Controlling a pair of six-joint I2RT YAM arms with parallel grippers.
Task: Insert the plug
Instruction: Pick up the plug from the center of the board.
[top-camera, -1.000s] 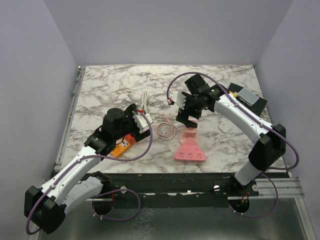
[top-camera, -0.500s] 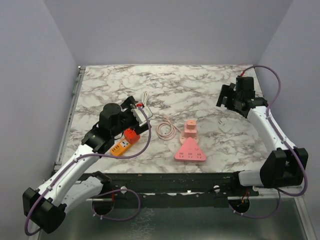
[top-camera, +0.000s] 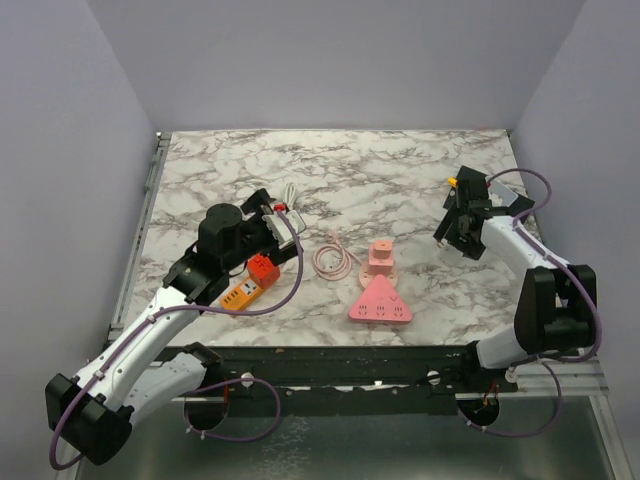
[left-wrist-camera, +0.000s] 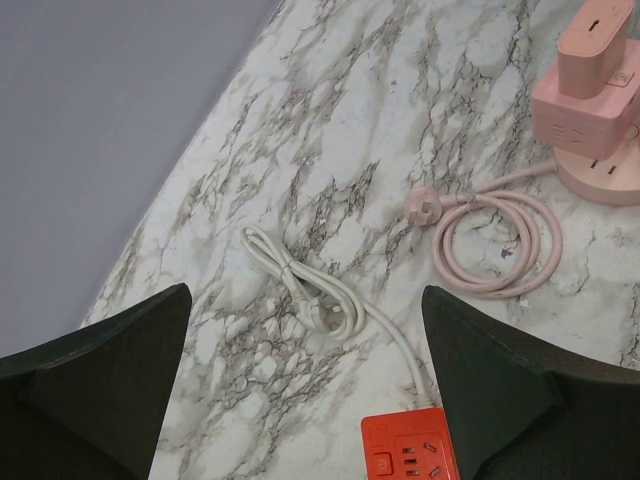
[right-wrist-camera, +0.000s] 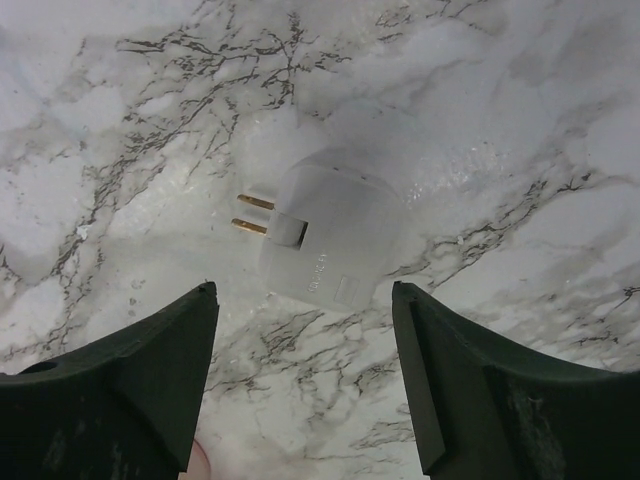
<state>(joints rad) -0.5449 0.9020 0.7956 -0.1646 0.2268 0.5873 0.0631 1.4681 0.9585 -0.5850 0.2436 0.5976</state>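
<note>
A white plug (right-wrist-camera: 325, 235) with two brass prongs pointing left lies flat on the marble table (top-camera: 400, 175). My right gripper (right-wrist-camera: 305, 290) hovers just above it near the table's right edge, open, with the plug ahead of its fingertips and nothing between them. In the top view this right gripper (top-camera: 458, 238) partly covers the plug. An orange power strip (top-camera: 250, 283) lies at the left, and its red end (left-wrist-camera: 410, 450) shows under my left gripper (left-wrist-camera: 305, 292), which is wide open and empty. A pink triangular power strip (top-camera: 380, 300) lies at centre front.
A pink block adapter (top-camera: 379, 255) stands on a round pink base behind the triangular strip. A coiled pink cable (top-camera: 332, 258) lies to its left. A bundled white cable (top-camera: 289, 200) runs to the orange strip. The table is walled on three sides.
My right arm swung from above the pink adapter at centre out to the right side and dropped over the white plug, its jaws narrowing a little. The left arm shifted only slightly.
</note>
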